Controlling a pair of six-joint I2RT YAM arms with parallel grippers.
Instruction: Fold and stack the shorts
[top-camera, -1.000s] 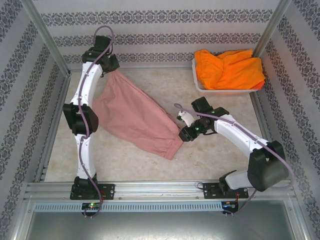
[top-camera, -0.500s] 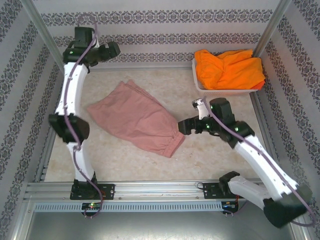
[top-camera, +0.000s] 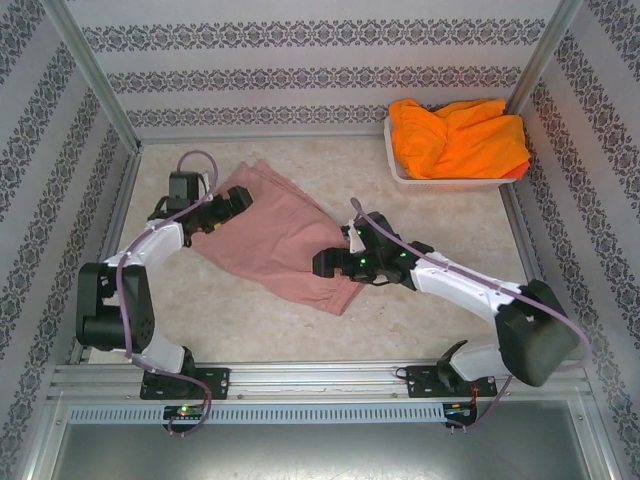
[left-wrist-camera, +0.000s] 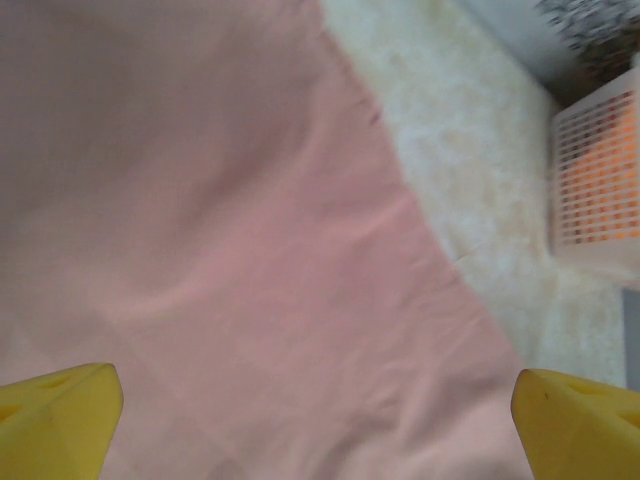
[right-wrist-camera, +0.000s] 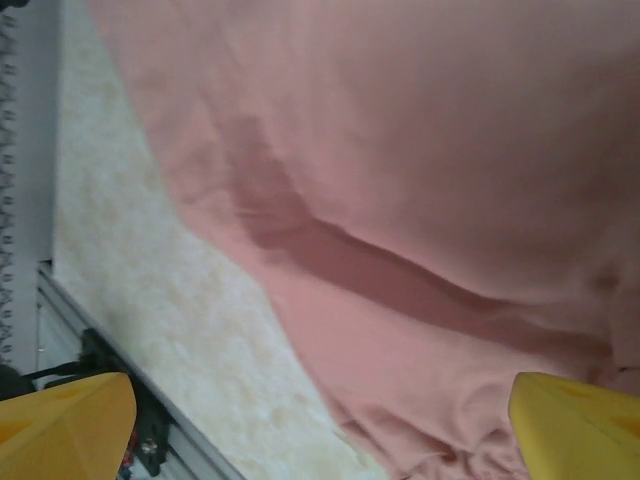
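At the near edge a metal rail (top-camera: 300, 378) carries both arm bases. Beyond it lies the pale mottled surface (top-camera: 430, 315), bare along the near side. The right arm (top-camera: 470, 285) reaches leftward across it from the near right, covering a strip of the surface. Its right fingers (right-wrist-camera: 60, 420) stand wide apart and empty over the near-right hem of the pink shorts (top-camera: 275, 240). The hem below them is bunched and creased, with the rail just past it in the right wrist view.

The pink shorts lie spread on the surface at centre left, running diagonally from far left to near centre, apart from the rest. The left arm (top-camera: 150, 245) is folded low along the left side. Its left fingers (left-wrist-camera: 55, 415) are also spread wide with nothing between them, over the far-left part of the cloth, which looks smooth there.

Far right, in the corner, the white lattice basket (top-camera: 445, 183) holds the orange shorts (top-camera: 460, 135) in 1 loose heap rising above its rim. Patterned walls (top-camera: 320, 75) close the far side and both flanks.
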